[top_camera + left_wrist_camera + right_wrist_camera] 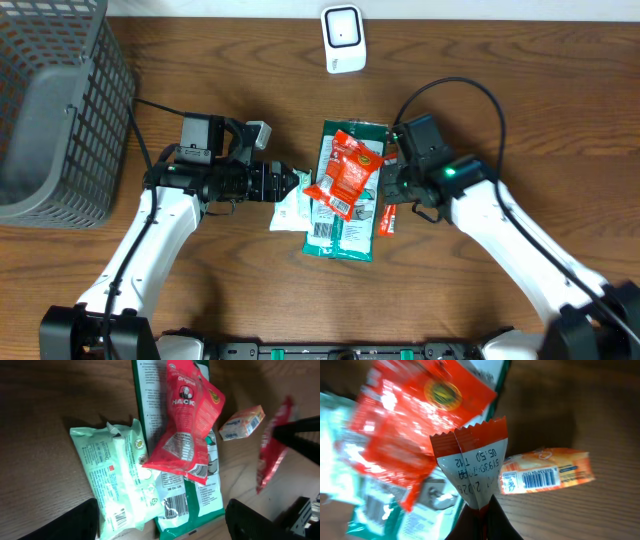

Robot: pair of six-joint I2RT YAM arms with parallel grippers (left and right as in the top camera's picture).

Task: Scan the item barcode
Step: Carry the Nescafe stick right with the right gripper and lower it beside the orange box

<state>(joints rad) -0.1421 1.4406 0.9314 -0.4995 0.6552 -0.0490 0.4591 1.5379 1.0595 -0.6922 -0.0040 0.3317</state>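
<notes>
Two dark fingers of the right gripper [480, 512] are pinched tight on the middle of a small sachet [470, 460]. It is red along its crimped edge and white below, with a printed date code facing the wrist view. No barcode shows on that face, and whether one sits on the other side cannot be told.

Just beside the sachet an orange packet [547, 474] lies on the table [500, 60] with its barcode plainly up. Left of them is the pile: a red packet [345, 172] lying across a long green packet [348, 225], and a pale green packet [290, 210] at the pile's left edge. The left gripper [292, 183] is poised at that pale packet, jaws spread wide and nothing in them. The white scanner [342, 38] stands at the far edge of the table, well apart from the pile.

To do this step well, the right gripper should probably lift the sachet clear of the pile and turn it until its barcode faces the scanner's front. The film should be kept flat rather than crumpled, and held steady there.
</notes>
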